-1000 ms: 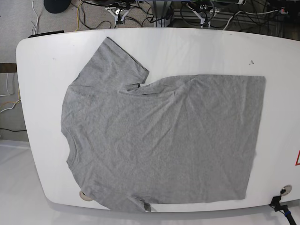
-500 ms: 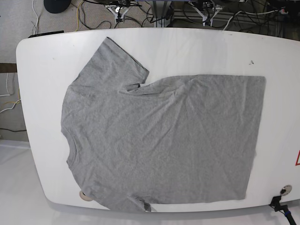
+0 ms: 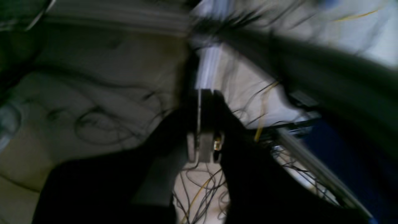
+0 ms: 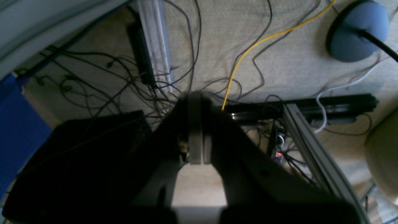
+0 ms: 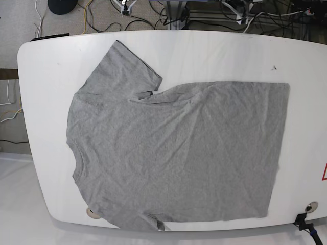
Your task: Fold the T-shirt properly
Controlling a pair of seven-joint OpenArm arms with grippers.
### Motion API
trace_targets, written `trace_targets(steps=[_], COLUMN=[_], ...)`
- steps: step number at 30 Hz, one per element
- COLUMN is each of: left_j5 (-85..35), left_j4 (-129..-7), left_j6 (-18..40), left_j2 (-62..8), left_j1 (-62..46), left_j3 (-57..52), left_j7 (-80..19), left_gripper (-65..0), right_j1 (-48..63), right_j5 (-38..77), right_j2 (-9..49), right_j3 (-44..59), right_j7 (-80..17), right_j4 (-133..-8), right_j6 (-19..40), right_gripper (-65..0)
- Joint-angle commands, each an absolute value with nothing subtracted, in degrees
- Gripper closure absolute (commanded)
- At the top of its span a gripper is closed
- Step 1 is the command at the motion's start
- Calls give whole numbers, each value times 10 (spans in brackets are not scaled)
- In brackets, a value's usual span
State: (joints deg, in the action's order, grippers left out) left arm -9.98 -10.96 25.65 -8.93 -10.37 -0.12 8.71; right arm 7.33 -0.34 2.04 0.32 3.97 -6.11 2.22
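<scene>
A grey T-shirt point(image 5: 173, 153) lies spread flat on the white table point(image 5: 46, 66), collar to the left and hem to the right. One sleeve point(image 5: 120, 69) points to the far left corner; the near sleeve is tucked at the front edge. My left gripper point(image 3: 199, 93) is shut with nothing in it, above the cabled floor, blurred. My right gripper point(image 4: 201, 95) is also shut and empty over the floor. In the base view both show only as small tips beyond the far table edge, the right gripper point(image 5: 124, 4) and the left gripper point(image 5: 240, 7).
Two round holes sit in the table near the front, one by the shirt's collar side point(image 5: 92, 213) and one at the right point(image 5: 310, 207). A black clamp point(image 5: 302, 222) grips the front right edge. Cables point(image 4: 248, 49) and a dark round base point(image 4: 357, 31) lie on the floor.
Both grippers have drawn farther back beyond the far table edge, almost out of the base view. The T-shirt has not moved.
</scene>
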Motion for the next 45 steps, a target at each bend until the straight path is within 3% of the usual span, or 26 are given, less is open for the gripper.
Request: trace_targets(steps=[1, 12, 31, 40, 45], left_j5=[-100, -121, -180, -201, -219], left_j4=[-144, -338, -967, -1146, -1186], left_j6=[253, 246, 212, 198, 187], left_j2=[-96, -122, -145, -136, -128], left_j1=[-128, -289, -632, -691, -681], left_j3=[-2, 0, -35, -135, -219], left_j7=[102, 137, 73, 30, -19], left_gripper=[0, 0, 0, 0, 0], right_j1=[102, 274, 579, 658, 617], right_j5=[-1, 9, 31, 40, 76], right_j2=[38, 75, 111, 120, 119], right_j3=[1, -3, 6, 33, 63], right_j7=[37, 58, 45, -41, -89], right_j4=[-93, -323, -849, -1104, -1143], right_j6=[23, 32, 37, 36, 39], right_gripper=[0, 0, 0, 0, 0])
